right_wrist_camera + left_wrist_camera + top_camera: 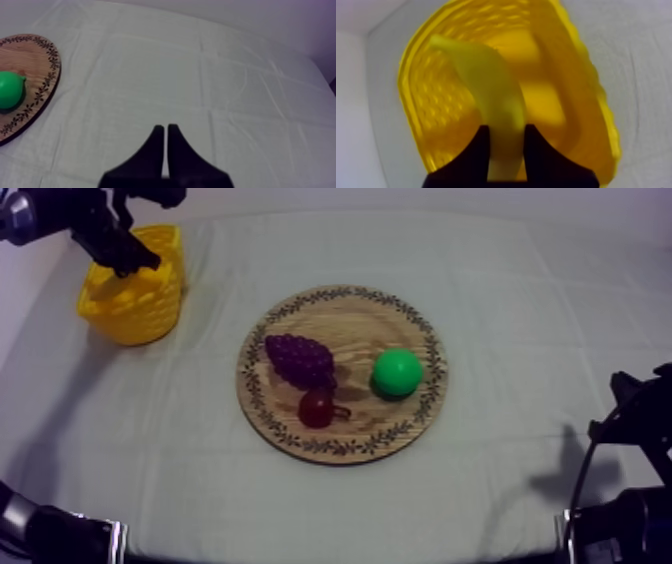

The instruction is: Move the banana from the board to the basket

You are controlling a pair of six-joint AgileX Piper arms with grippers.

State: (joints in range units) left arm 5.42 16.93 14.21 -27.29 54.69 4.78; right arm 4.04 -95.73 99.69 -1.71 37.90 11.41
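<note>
The yellow banana [486, 75] is clamped between my left gripper's [506, 132] black fingers, hanging over the inside of the yellow basket [576, 75]. From above, my left gripper [135, 260] sits at the mouth of the basket [130, 298] at the table's far left. The round wooden board [342, 438] lies in the middle and carries a bunch of grapes [298, 358], a small red fruit [318, 408] and a green pear [397, 373]. My right gripper [165, 129] is shut on nothing, hovering over bare cloth to the right of the board [35, 65] and pear [10, 90].
My right arm [625, 478] rests low at the table's right edge. Grey-white cloth [540, 338] spreads open between the board and that arm, and also in front of the board.
</note>
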